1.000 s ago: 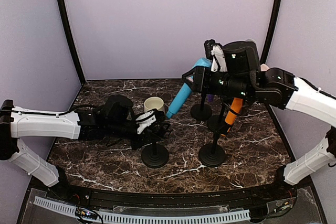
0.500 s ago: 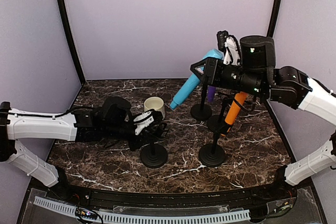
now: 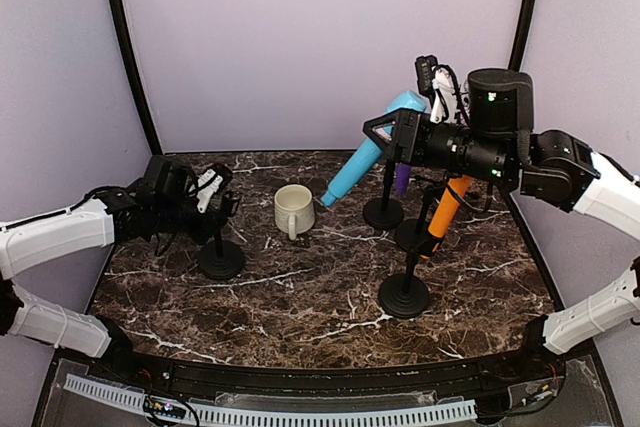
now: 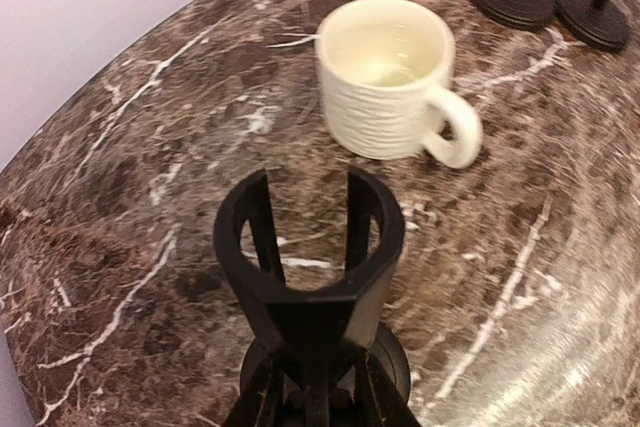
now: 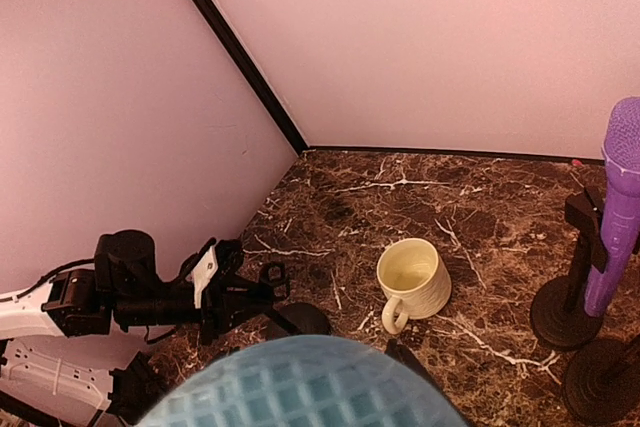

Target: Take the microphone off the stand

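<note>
Mic [image 3: 365, 159] hangs in the air, clear of its stand [image 3: 221, 257], clamped in the right claw [image 3: 422, 107]. The left claw [image 3: 212, 199] is closed on that empty stand. Removal looks done; only the set-down seems left.

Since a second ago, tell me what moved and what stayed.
The left gripper dragged the empty stand from the middle to the left. The right gripper raised the blue microphone a little. The mug, orange microphone and purple microphone stayed put.
</note>
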{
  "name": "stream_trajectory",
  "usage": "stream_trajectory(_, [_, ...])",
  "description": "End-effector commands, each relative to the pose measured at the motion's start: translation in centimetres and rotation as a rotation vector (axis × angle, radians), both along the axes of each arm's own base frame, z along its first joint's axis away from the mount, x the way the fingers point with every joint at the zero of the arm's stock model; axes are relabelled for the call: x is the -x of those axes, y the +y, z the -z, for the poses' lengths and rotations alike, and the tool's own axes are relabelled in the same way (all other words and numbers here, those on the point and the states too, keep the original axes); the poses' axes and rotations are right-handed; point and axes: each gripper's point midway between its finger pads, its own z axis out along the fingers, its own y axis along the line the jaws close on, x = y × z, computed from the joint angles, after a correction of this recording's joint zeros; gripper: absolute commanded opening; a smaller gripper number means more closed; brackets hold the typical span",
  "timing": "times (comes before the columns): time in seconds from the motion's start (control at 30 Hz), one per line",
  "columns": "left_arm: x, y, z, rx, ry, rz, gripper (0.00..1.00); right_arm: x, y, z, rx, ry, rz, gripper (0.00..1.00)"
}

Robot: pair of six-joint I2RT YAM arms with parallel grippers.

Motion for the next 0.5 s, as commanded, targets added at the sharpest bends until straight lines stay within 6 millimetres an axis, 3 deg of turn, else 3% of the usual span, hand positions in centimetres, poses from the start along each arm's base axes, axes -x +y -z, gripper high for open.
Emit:
stream_trajectory(0.0, [-5.8,3.0,-3.6,0.018,-0.107,-0.147,0.00,0.3,0.2,-1.1,-0.069,-0.030,-0.030,0.09])
stream_trajectory(0.03, [-7.5,4.1,-3.6,0.004,-0.114,-0.177,0.00,0.4,0.3,-0.9,-0.075,-0.025,-0.035,0.09])
stream_trajectory(0.07, [-9.0,4.4,-4.9,0.021,-0.151,-0.193,0.00,0.5,0.4,-0.7,-0.078,-0.021,-0.041,0.09])
stream_trajectory(0.1, [-10.5,5.6,-3.9,0.014,-0.130,-0.222,0.00,0.5,0.4,-0.6,-0.079,-0.016,-0.043,0.09])
stream_trajectory(0.13, [-12.0,5.8,-5.3,0.037,-0.163,-0.236,0.00,0.6,0.4,-0.5,-0.080,-0.011,-0.046,0.09])
stream_trajectory(0.17, [-13.3,6.8,-4.3,0.035,-0.140,-0.263,0.00,0.6,0.4,-0.4,-0.078,-0.007,-0.044,0.09])
stream_trajectory(0.2, [-14.7,7.0,-5.7,0.052,-0.173,-0.276,0.00,0.7,0.3,-0.3,-0.078,-0.002,-0.044,0.09])
stream_trajectory(0.23, [-15.9,7.9,-4.6,0.050,-0.149,-0.301,0.00,0.7,0.3,-0.2,-0.078,0.000,-0.040,0.09])
stream_trajectory(0.27, [-17.1,8.0,-5.8,0.067,-0.181,-0.309,0.00,0.7,0.2,-0.2,-0.081,0.001,-0.037,0.09])
stream_trajectory(0.3, [-18.2,8.7,-4.8,0.069,-0.160,-0.328,0.00,0.6,0.1,0.0,-0.079,0.003,-0.032,0.09])
stream_trajectory(0.47, [-22.4,10.5,-3.8,0.093,-0.154,-0.393,0.00,0.5,0.2,0.4,-0.066,0.014,-0.021,0.09])
